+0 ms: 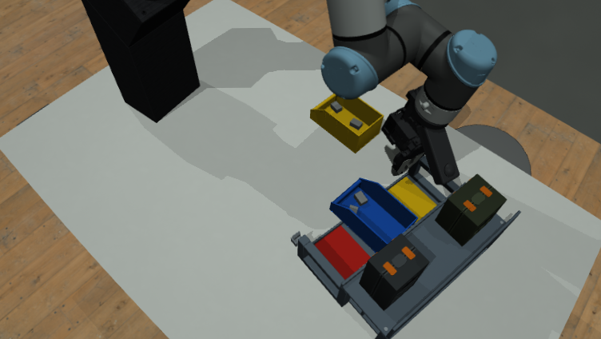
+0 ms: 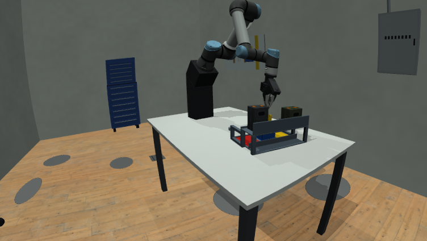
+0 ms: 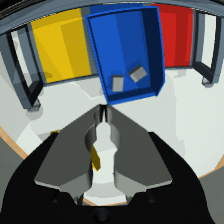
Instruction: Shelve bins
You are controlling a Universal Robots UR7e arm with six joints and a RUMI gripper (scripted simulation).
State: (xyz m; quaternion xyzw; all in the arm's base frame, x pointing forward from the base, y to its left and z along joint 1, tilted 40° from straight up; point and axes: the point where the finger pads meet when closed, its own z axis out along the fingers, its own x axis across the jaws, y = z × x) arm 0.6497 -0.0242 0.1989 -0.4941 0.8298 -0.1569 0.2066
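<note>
A slate-gray shelf (image 1: 446, 257) (image 2: 279, 127) (image 3: 21, 82), smooth and metal-like, is seen at lower right of the top view. The plain-walled blue open-front bin (image 1: 378, 210) (image 2: 267, 136) (image 3: 122, 42) is set at the shelf's middle, its sloped front jutting toward the table, two blocky gray parts inside. The matching yellow open-front bin (image 1: 343, 128) (image 2: 269, 117) is seen on the table at upper center, also with two parts. The two-jaw gripper (image 1: 397, 170) (image 2: 268, 107) (image 3: 104, 105) is clenched on nothing. Seating of the blue bin appears to be in hand; a square push inward on its front, without skewing, seems called for.
</note>
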